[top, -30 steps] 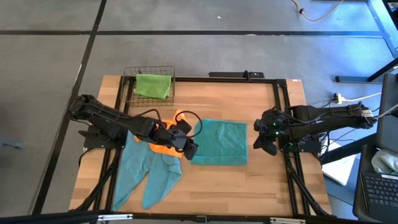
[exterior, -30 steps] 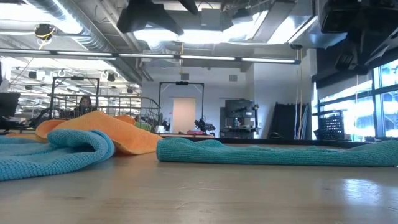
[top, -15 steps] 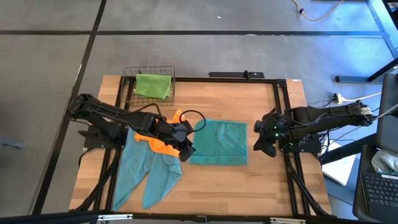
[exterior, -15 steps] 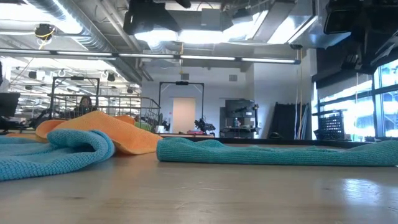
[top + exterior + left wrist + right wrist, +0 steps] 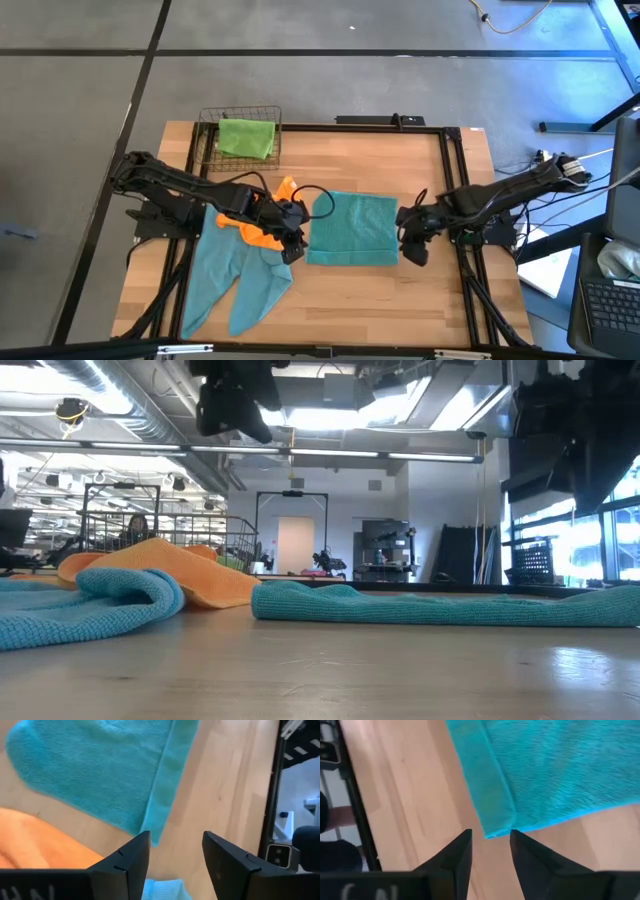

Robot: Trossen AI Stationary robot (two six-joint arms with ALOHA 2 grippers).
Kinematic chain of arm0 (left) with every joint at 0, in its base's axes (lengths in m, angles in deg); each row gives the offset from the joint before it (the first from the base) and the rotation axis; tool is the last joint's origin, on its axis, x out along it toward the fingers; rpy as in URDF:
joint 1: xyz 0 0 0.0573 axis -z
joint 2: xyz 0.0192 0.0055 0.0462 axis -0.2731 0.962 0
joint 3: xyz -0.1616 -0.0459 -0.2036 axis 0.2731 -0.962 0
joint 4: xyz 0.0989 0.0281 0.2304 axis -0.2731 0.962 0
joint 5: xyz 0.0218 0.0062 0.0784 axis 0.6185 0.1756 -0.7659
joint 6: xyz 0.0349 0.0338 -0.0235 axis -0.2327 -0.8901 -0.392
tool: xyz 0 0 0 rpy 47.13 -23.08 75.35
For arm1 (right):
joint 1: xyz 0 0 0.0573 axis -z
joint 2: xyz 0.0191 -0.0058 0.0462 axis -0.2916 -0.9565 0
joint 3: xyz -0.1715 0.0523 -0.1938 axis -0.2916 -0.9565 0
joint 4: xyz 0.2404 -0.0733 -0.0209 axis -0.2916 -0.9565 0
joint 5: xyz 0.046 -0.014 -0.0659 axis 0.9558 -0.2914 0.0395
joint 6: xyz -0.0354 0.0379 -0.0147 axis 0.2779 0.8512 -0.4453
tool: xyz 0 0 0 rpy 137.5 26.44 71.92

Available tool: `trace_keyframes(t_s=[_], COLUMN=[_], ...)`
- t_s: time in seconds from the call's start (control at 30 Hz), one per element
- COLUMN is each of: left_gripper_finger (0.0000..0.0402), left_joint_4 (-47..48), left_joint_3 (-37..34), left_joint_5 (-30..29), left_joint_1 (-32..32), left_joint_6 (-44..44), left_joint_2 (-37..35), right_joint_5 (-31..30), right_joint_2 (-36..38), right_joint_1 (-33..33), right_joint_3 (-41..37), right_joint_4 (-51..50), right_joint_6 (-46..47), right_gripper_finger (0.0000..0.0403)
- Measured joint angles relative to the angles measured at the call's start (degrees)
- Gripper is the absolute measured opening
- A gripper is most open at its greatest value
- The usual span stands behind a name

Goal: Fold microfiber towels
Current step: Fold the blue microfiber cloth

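Observation:
A folded teal towel lies flat on the table's middle. Over its near left corner my left gripper hovers open, clear of the cloth. My right gripper hangs open over the towel's near right corner, fingertips either side of it and above it. An orange towel lies crumpled under the left arm, partly on a second teal towel spread at the near left. A lime green towel rests in the wire basket.
The wire basket stands at the far left corner. A black frame runs round the table's edges. Bare wood lies between the folded towel and the near edge, and more toward the far edge.
My right gripper has sunk a little above the folded towel's near right corner. My left gripper has rolled about its wrist while staying over the near left corner. The towels have kept still.

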Motion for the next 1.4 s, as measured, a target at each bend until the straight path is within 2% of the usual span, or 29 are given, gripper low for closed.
trace_keyframes(t_s=[0.27,0.53,0.7,0.8,1.2,1.4], left_gripper_finger=[0.0176,0.0176,0.0176,0.0176,0.0176,0.0176], left_joint_4=[0.0,0.0,-0.5,-1.8,-1.5,-1.5], left_joint_3=[-0.4,-0.4,-0.4,-0.4,-0.5,-0.5], left_joint_5=[0.5,0.8,4.5,6.1,9.3,10.8], left_joint_1=[-0.9,-1.5,-3.4,-4.7,-6.2,-6.1], left_joint_6=[-1.2,-1.3,-0.6,-0.7,2.2,3.3], left_joint_2=[0.0,0.0,0.0,0.0,0.0,0.0], right_joint_5=[0.1,0.5,9.6,11.7,8.0,10.0], right_joint_2=[-0.9,-0.9,-0.9,-0.9,-0.9,0.3], right_joint_1=[-3.4,-3.1,-0.9,0.1,0.4,2.3], right_joint_3=[0.0,-0.7,-7.2,-9.9,-10.7,-10.7], right_joint_4=[3.8,4.9,13.1,15.1,13.8,11.8], right_joint_6=[0.9,-1.9,-2.6,-1.7,-8.0,-11.3], right_gripper_finger=[0.0132,0.0132,0.0132,0.0132,0.0132,0.0132])
